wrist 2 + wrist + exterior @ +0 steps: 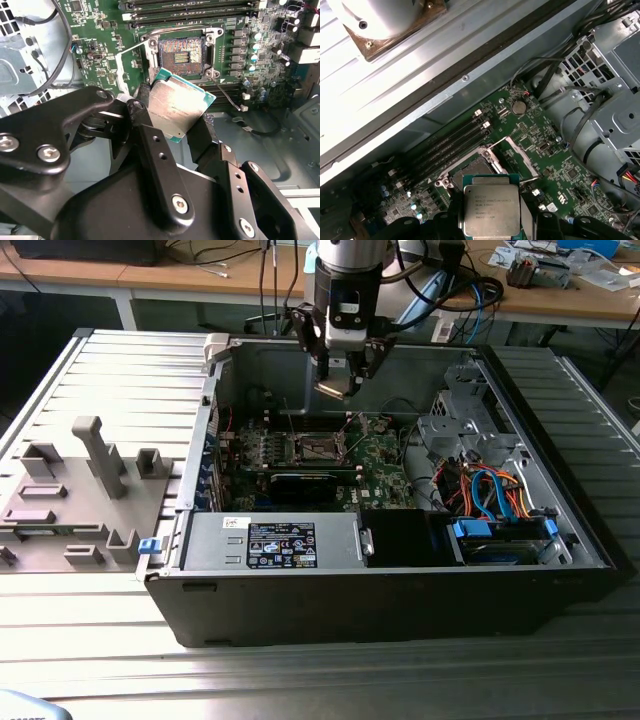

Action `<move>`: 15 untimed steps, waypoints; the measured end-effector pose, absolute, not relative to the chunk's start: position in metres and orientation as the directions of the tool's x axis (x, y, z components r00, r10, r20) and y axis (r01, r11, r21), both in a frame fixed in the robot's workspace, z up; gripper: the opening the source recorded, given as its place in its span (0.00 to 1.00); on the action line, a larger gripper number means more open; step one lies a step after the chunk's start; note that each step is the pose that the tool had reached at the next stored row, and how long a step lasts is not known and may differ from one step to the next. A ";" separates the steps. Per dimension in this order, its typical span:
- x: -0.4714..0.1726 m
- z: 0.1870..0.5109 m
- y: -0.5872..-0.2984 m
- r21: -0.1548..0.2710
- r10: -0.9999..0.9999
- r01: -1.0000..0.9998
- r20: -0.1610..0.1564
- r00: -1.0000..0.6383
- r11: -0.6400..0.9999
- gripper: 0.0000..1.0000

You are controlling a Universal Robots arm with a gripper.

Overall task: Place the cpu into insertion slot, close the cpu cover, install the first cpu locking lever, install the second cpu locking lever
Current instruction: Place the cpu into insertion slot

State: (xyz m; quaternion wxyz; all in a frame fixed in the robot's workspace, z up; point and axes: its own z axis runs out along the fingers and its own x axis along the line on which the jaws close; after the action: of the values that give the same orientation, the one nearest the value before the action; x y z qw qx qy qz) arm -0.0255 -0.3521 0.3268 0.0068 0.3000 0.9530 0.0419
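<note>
— listing by view, exterior first. what is on the arm?
— item one: gripper (pixel 343 380), hanging over the open computer case (pixel 400 585), closed onto the cpu (pixel 333 388). item two: insertion slot (pixel 318 448), set in the green motherboard (pixel 385 465), below the cpu and well apart from it. the chip is in the air and touches nothing but the gripper.
— second wrist view?
— cpu (pixel 175 107): silver face up, pinched at two opposite edges by the black fingers (pixel 150 145). insertion slot (pixel 182 52): just past the chip's far corner, bare, contact field exposed. cpu cover (pixel 131 62): lying open to one side, off the slot. memory slots (pixel 190 15): long and narrow, on the slot's far side.
— does the chip line up with the slot?
— by my reading, no. its edges look turned against the slot's edges, and it seems tilted rather than flat to the board. the slot lies ahead of the fingertips and lower.
— first wrist view?
— cpu (pixel 491 210): clamped between the finger ends. insertion slot (pixel 470 172): partly hidden behind the chip's far edge. cpu cover (pixel 520 157): standing open beside the slot.
— state of the work?
— judged as the placing step: chip carried, not yet seated. cover not yet closed.
</note>
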 end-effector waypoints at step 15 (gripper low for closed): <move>-0.026 0.326 -0.352 0.084 0.600 0.598 0.012 -0.800 0.797 0.55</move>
State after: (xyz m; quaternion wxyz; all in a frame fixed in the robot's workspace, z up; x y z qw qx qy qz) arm -0.0255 -0.3521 0.3262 0.0075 0.3160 0.9478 0.0417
